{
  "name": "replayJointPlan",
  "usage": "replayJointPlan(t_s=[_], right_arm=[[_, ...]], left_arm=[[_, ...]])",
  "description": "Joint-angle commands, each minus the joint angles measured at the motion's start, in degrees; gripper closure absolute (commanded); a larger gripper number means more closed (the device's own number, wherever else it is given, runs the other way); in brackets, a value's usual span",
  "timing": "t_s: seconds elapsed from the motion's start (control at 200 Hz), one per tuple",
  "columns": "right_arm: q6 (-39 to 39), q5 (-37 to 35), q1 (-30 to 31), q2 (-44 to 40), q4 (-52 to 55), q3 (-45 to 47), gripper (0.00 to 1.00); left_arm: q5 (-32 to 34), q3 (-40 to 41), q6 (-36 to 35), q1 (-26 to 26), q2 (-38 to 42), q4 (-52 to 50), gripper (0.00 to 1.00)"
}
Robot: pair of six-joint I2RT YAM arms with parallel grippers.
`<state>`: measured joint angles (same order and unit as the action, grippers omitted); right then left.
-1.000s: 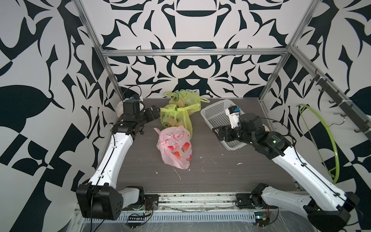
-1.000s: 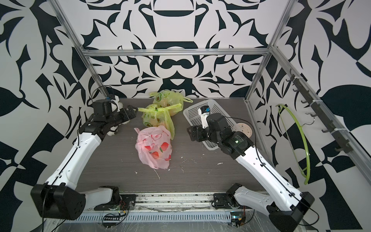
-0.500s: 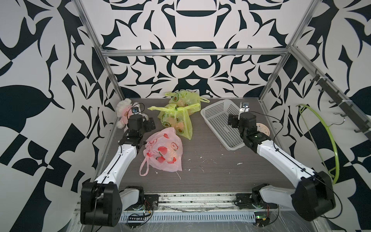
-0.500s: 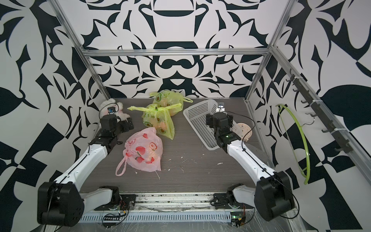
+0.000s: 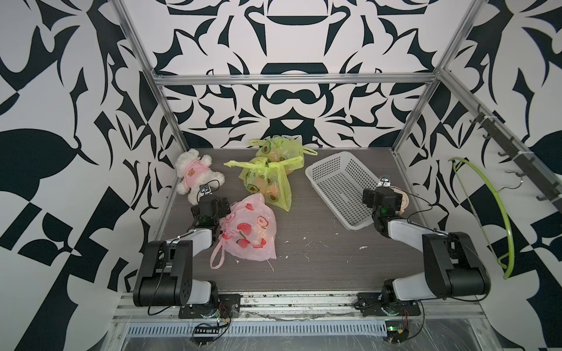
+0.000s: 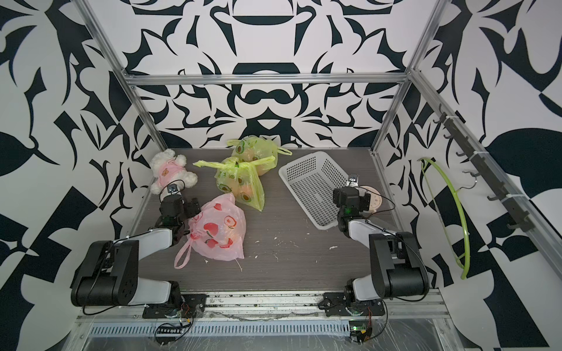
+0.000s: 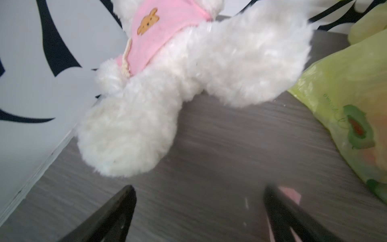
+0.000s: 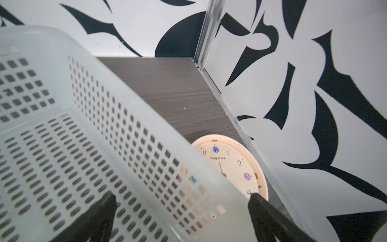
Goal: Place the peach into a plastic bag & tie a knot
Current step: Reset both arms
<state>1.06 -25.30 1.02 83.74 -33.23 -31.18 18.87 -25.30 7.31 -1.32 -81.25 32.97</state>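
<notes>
Left gripper [image 7: 196,196]: jaws spread, empty, over bare table [image 5: 319,264] just beside the pink bag [image 5: 249,234]. Right gripper [image 8: 182,199]: jaws spread, empty, above the basket [image 5: 340,182] wall. Bag lies free, neck bunched in what we read as a knot [image 5: 226,235]. Peach not plainly visible; an orange glow through the film suggests it sits inside. We judge the task at its close; next, park both arms clear.

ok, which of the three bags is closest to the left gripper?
The pink fruit-print bag, right beside the left gripper. Both green avocado-print bags lie farther back on the table.
</notes>
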Motion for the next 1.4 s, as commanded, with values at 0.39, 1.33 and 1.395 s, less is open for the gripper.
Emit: replayJointPlan(t_s=[0.39, 1.33, 1.395], right_arm=[[2.1, 8.28, -4.09, 7.57, -14.01, 1.56, 0.03], [4.54, 7.77, -6.17, -7.64, -6.48, 11.71, 0.0], [6.06, 10.94, -8.6, -6.53, -3.99, 9.97, 0.0]], left_arm=[[-5.46, 4.64, 1.51, 5.12, -6.84, 19.0, 0.01], [-5.21, 4.56, 1.51, 5.12, -7.26, 19.41, 0.01], [-5.24, 4.56, 1.48, 5.12, -7.25, 19.41, 0.01]])
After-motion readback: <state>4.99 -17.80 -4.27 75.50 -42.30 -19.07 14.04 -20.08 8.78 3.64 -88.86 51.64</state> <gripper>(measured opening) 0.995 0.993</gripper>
